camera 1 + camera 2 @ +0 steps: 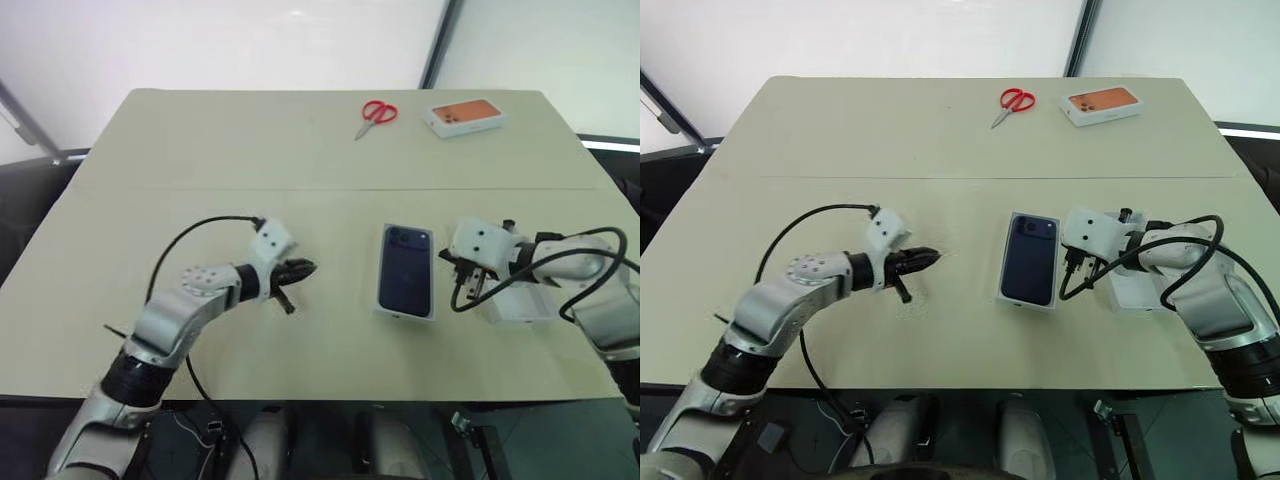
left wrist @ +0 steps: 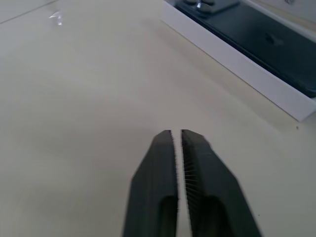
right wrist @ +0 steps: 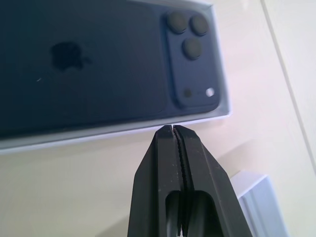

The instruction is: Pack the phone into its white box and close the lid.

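The dark navy phone (image 1: 405, 270) lies back up inside the shallow white box (image 1: 404, 315) at the table's centre, its camera end toward the far side. My left gripper (image 1: 305, 268) is shut and empty, hovering low over bare table to the left of the box, pointing at it. On the box's right side, my right gripper (image 3: 173, 128) is shut on nothing, its tip close to the wall of the white box (image 3: 148, 126) near the phone's camera corner. The white lid (image 1: 525, 305) rests on the table under my right arm, partly hidden.
Red scissors (image 1: 377, 115) and a white box with an orange top (image 1: 463, 116) lie at the far side of the beige table (image 1: 200, 150). The table's front edge runs just behind both arms.
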You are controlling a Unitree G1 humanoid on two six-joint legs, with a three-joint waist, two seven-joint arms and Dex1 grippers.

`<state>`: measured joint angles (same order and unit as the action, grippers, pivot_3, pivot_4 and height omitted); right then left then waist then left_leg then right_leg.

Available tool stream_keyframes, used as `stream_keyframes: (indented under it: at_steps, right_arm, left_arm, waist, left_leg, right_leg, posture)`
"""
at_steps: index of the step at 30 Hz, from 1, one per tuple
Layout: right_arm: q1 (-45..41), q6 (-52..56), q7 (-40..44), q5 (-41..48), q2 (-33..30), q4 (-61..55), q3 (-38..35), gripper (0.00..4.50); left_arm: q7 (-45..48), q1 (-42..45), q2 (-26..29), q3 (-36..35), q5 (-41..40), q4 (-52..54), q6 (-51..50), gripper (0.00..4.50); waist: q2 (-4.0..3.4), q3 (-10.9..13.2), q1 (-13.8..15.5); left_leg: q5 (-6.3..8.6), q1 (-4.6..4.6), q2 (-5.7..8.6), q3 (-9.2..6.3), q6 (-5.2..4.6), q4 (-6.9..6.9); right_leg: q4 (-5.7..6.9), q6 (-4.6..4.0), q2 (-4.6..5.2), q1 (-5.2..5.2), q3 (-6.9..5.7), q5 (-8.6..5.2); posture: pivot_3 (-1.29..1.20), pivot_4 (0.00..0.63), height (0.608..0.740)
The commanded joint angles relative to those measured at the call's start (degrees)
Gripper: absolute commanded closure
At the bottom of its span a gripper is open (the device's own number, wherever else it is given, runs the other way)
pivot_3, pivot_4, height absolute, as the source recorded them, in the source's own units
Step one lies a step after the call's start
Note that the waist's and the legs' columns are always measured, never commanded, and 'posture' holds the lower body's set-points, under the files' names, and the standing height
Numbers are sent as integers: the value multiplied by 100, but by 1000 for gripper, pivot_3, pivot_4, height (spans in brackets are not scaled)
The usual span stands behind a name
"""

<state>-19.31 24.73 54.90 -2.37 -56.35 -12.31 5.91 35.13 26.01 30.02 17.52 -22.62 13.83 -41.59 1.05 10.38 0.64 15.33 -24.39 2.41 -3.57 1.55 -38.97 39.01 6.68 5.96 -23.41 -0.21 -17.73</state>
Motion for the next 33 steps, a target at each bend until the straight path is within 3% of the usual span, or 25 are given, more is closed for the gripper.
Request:
stream_keyframes:
  at_steps: [1,5,12,33]
  right_arm:
    - [148,-37,44,-130,-127,-252,31,4500]
    - [342,-97,-79,-378,-71,-245,184,4500]
    - [528,38,5,-163,23,-582,90,4500]
    - [653,-4,343,40,-239,-648,-211,4500]
  left_arm:
    - [452,355,-218,447,276,-267,265,4470]
    - [795,907,-621,1041,735,-871,477,4470]
    - [1276,1219,-1309,1301,739,-1267,198,4470]
    - [1529,1284,-1643,1290,1042,-1576,75,4470]
  waist:
    - [0,0,2]
    - [1,0,7]
    - [0,0,-27]
    - [-1,0,-6]
  left_leg:
    - [2,0,0,0,-5,0]
    - [3,0,0,0,-7,-5]
    - [5,1,-5,-1,-12,-5]
    - [5,1,-3,-1,-12,-10]
  right_leg:
    - [0,0,-1,0,0,0]
    - [3,1,-2,2,-2,0]
    - [7,2,-7,1,-2,0]
    - [7,2,-6,3,-2,0]
  posture:
    - [0,150,697]
    - [0,150,697]
    - [0,150,697]
    - [0,150,697]
